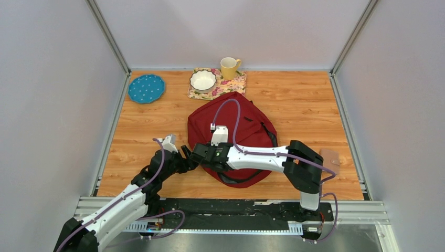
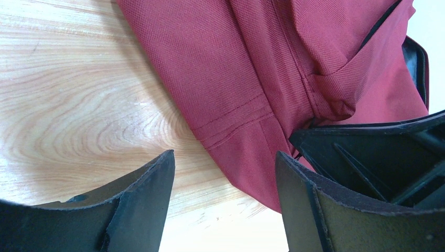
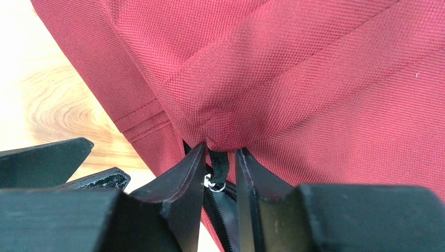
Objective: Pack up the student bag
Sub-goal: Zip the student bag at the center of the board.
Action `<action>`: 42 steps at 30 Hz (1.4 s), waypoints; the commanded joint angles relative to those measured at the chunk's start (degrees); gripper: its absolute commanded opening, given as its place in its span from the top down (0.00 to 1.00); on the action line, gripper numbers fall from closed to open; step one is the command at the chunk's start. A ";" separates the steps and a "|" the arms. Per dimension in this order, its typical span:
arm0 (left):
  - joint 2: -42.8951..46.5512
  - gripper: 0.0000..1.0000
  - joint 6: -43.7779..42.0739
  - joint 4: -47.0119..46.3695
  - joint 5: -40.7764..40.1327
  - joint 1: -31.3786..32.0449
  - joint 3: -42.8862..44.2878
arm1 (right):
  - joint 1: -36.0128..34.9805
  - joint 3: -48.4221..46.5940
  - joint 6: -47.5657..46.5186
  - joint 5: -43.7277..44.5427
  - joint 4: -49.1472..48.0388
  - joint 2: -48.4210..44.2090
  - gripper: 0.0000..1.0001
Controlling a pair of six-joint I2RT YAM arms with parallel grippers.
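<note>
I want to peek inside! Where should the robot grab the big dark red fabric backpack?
Probably by the backpack's black strap zipper pull. Come at its free end, a finger each side, like the right gripper: it's thin and pokes out.

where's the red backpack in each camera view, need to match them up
Top external: backpack in the middle of the picture.
Left wrist: fills the upper right.
Right wrist: fills most of the picture.
Shared landmark: the wooden table, bare beside the backpack's left edge in all three.
</note>
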State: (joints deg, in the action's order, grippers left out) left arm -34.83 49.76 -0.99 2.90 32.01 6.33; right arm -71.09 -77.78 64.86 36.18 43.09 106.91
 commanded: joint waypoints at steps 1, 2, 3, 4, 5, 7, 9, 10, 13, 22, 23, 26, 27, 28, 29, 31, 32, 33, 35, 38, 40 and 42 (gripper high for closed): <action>0.64 0.23 -0.45 -0.76 1.85 -0.54 0.27 | -0.19 -2.90 0.79 4.16 0.94 1.28 0.73; 0.55 0.23 -0.28 -1.02 2.02 -0.54 0.18 | -0.19 -2.91 0.79 4.33 1.12 1.45 0.75; 0.64 0.23 -0.19 -1.03 2.20 -0.63 0.09 | -0.10 -3.17 0.62 4.51 1.21 1.72 0.80; 0.55 0.23 -0.10 -1.20 2.29 -0.63 0.09 | -0.19 -3.26 0.44 4.60 1.38 1.81 0.85; 0.46 0.22 -0.10 -1.38 2.46 -0.63 0.00 | -0.10 -3.34 0.44 4.68 1.73 1.81 0.90; 0.46 0.22 -0.01 -1.47 2.46 -0.63 0.00 | -0.10 -3.35 0.18 4.86 2.00 1.90 1.00; 0.29 0.22 0.08 -1.73 2.64 -0.63 0.09 | -0.10 -3.17 0.09 5.12 2.44 1.81 1.00; 0.20 0.22 0.16 -1.82 2.82 -0.72 0.00 | -0.10 -2.91 -0.17 5.21 2.44 1.46 1.00; -0.15 0.22 0.69 -2.34 2.90 -0.72 -0.17 | -0.19 -1.33 -1.57 5.21 1.65 0.06 1.00; -6.65 0.21 6.05 -16.81 6.77 -0.72 -3.42 | -1.24 12.91 -6.86 1.00 -13.82 -12.95 1.00; -8.22 0.21 7.27 -18.94 7.03 -0.72 -4.47 | -1.24 13.26 -6.77 0.91 -13.91 -13.31 1.00; -11.47 0.21 9.21 -25.97 8.44 -0.72 -5.62 | -1.51 14.41 -7.29 -0.14 -15.14 -13.84 1.00; -12.10 0.21 9.57 -27.55 8.70 -0.72 -5.80 | -1.51 14.76 -7.55 -0.93 -15.49 -13.92 1.00; -12.80 0.21 10.00 -30.27 8.71 -0.72 -5.80 | -1.59 14.76 -7.64 -1.38 -16.10 -14.01 1.00; -13.50 0.21 10.18 -31.95 8.97 -0.72 -5.80 | -1.68 14.85 -7.90 -1.90 -16.46 -13.93 1.00; -13.86 0.21 10.62 -36.16 9.15 -0.63 -7.45 | -1.95 14.76 -8.08 -2.96 -16.98 -14.10 1.00; -13.86 0.21 10.54 -36.71 8.97 -0.72 -7.64 | -2.03 14.67 -8.17 -3.14 -16.90 -14.19 1.00; -13.69 0.21 10.27 -36.88 8.71 -0.72 -7.56 | -2.12 14.50 -8.26 -3.14 -16.90 -14.36 1.00; -14.12 0.21 9.84 -37.23 8.70 -0.63 -7.21 | -2.21 14.23 -7.91 -2.88 -16.11 -14.63 1.00; -16.58 0.20 9.39 -35.14 10.20 -0.72 -4.85 | -2.21 14.58 -8.61 -2.26 -16.02 -15.50 1.00; -18.59 0.20 8.96 -34.34 11.77 -0.72 -3.96 | -2.21 14.85 -9.22 -2.35 -16.37 -15.86 1.00; -20.18 0.20 9.39 -33.99 12.66 -0.72 -3.08 | -2.47 15.55 -10.71 -1.74 -16.72 -16.91 1.00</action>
State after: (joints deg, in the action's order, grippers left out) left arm -52.56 59.13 -32.16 12.71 31.46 2.72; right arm -72.99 -63.13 56.64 32.84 28.71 93.62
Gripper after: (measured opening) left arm 0.796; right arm 0.011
